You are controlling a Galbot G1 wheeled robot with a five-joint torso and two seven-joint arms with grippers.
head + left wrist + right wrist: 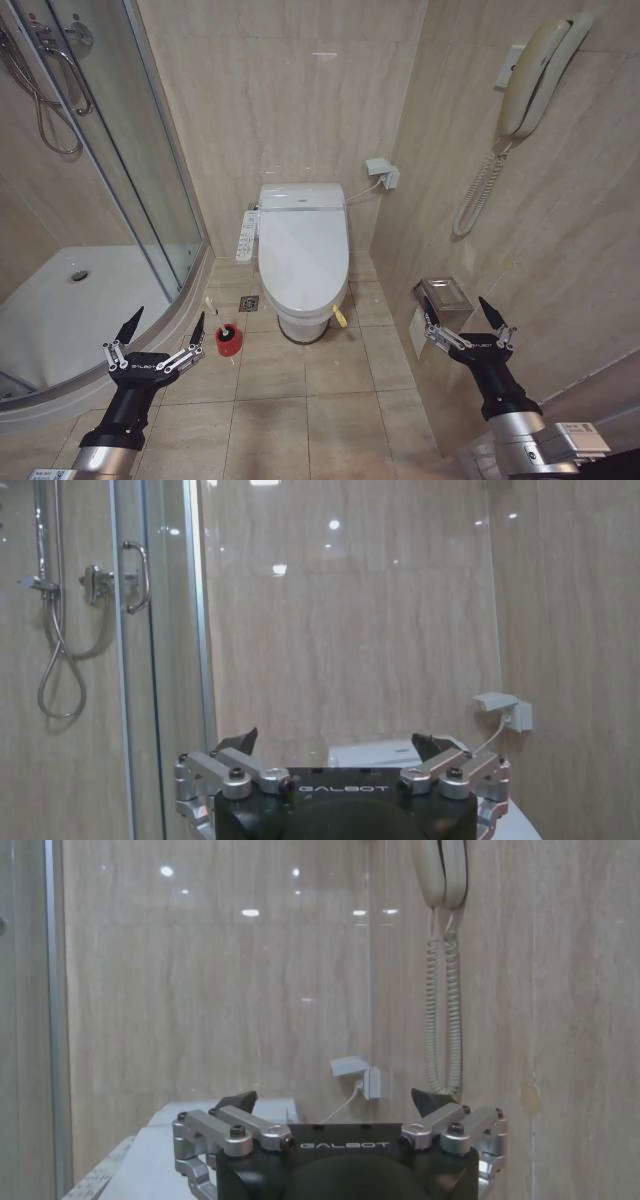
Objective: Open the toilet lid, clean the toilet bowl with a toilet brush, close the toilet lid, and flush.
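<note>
At the far left stands a glass shower enclosure (120, 150) with a white shower tray (70, 310) on the floor inside it. Near that, low on the left, the left gripper (165, 330) hangs in the air with its fingers spread apart, holding nothing. Just to its right, on the tiled floor (300, 410), a small red holder cup (228, 341) stands with the toilet brush (217, 320) in it, the slim white handle leaning up and to the left. Beyond it, a white control panel (246, 232) sits along the left side of the toilet. In the middle, against the far wall, the toilet lid (303, 255) lies shut, covering the toilet bowl (300, 325), whose white base shows beneath its near edge. A yellow strap (339, 316) hangs at the lid's front right. On the right wall are a metal paper holder (443, 297) and, higher up, a wall phone (535, 75) with a coiled cord. Near right, the right gripper (468, 322) hovers close to that wall, fingers apart and empty.
</note>
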